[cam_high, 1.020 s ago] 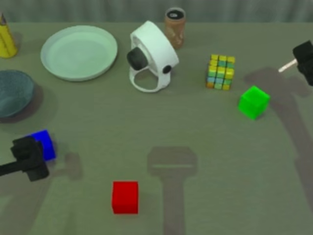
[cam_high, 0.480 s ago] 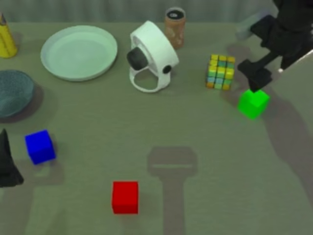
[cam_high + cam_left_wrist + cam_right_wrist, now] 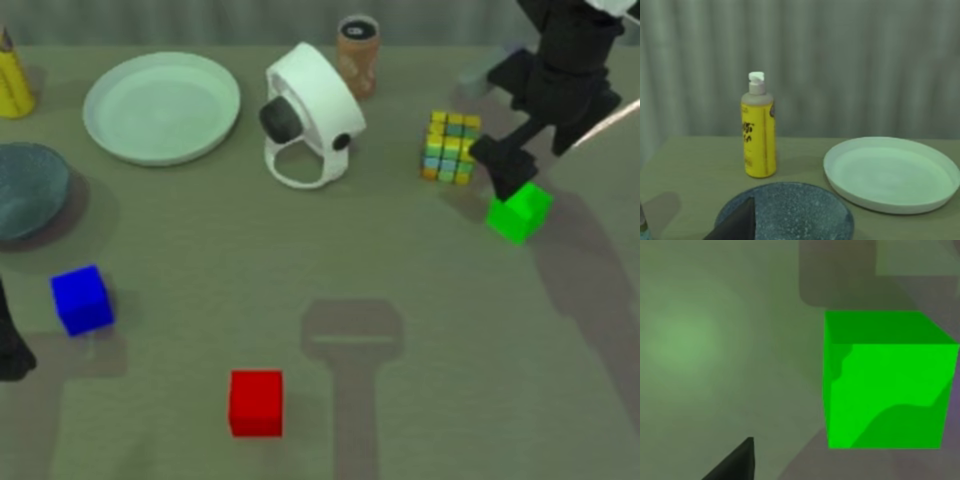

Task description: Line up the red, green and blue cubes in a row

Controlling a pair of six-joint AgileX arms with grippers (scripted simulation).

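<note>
The green cube (image 3: 520, 212) sits at the right of the table, and it fills the right wrist view (image 3: 885, 385). My right gripper (image 3: 511, 180) hangs open just above the cube's far edge. One dark fingertip (image 3: 738, 461) stands clear beside the cube without touching it. The blue cube (image 3: 82, 299) rests at the left. The red cube (image 3: 256, 402) lies near the front, left of centre. My left gripper (image 3: 11, 352) is open at the table's left edge, a little nearer than the blue cube and apart from it. Its fingertip (image 3: 740, 222) shows over the bowl.
A multicoloured puzzle cube (image 3: 452, 147) stands close to the left of the green cube. A white fan-shaped device (image 3: 305, 115), a brown can (image 3: 357, 50) and a white plate (image 3: 160, 107) are at the back. A grey bowl (image 3: 25, 190) and a yellow bottle (image 3: 12, 80) sit far left.
My left gripper let go of the blue cube and drew back to the left edge. My right arm swung in from the right edge and came down over the green cube.
</note>
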